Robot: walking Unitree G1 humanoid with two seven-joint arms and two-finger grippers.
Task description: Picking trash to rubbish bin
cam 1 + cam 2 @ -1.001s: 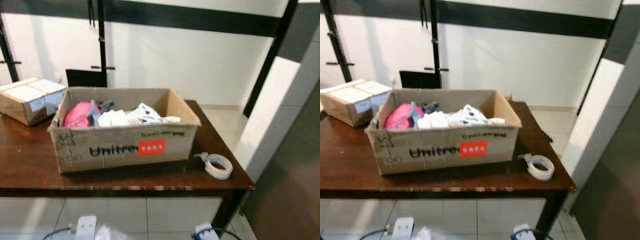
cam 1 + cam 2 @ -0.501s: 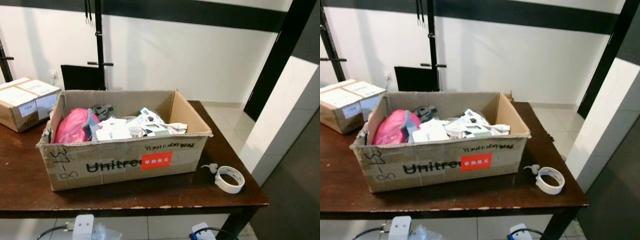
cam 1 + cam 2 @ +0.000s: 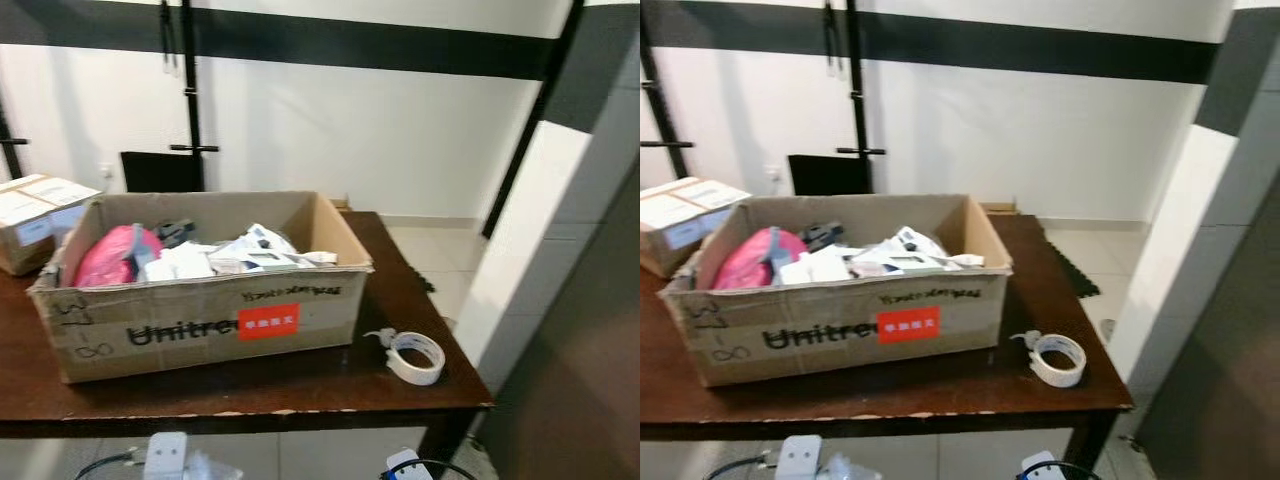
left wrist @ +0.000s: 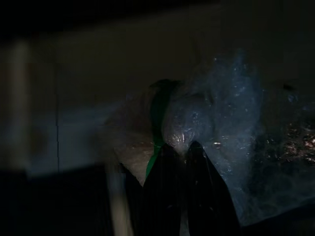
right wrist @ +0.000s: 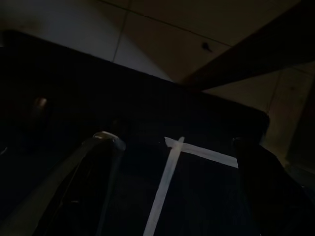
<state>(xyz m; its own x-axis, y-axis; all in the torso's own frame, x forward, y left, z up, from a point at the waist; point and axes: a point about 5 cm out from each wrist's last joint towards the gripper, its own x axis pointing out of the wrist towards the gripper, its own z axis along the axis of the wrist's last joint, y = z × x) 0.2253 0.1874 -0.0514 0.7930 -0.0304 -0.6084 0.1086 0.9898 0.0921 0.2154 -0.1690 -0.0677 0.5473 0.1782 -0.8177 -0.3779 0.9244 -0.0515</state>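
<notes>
Cardboard box: sitting open on the table, centre-left of the head views, bearing dark "Unitre" lettering, a red label and scrawled marks on its front wall.
Box contents: holding a pink bundle at the left end, crumpled white paper and packets heaped through the middle, something dark grey at the back.
Table: spreading dark brown and glossy across the lower half, front edge chipped pale.
Tape roll: lying flat, white and ring-shaped, right of the box and apart from it, loose end curling up.
Second carton: resting closed at the far left edge, white labels on top.
Left gripper: showing in the dark left wrist view, black fingers pinched together on a crinkly clear plastic bag with a green strip inside.
Right gripper: hanging in shade, fingers spread wide apart over a dark surface crossed by pale tape lines.
Floor: lying pale and tiled below the table edge.
</notes>
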